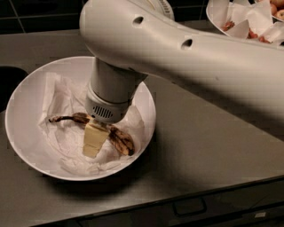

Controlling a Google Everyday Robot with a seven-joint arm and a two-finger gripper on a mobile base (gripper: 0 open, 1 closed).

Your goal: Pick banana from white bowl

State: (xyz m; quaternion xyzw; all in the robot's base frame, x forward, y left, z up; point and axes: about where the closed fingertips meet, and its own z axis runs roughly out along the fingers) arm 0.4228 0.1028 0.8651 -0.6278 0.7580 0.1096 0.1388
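A large white bowl (23, 133) sits in the left half of the frame on a dark grey counter (204, 146). It is wide and shallow, and lined with crumpled white paper (60, 135).

The banana (120, 139) lies on the paper in the lower middle of this bowl. It is small, curved and heavily blotched dark brown. Its thin dark stem points toward the left, and its body runs down to the right.

A thick white robot arm (186, 57) enters from the right edge and fills the upper part of the frame. It bends straight down into the bowl. At its end, the gripper (94, 141) reaches down to the middle of the banana. A pale cream part of it covers the fruit there. Whether the claw is apart or clamped on the banana cannot be told.

In the upper right corner stands part of a smaller white bowl (216, 13), holding paper and reddish bits (254, 33).
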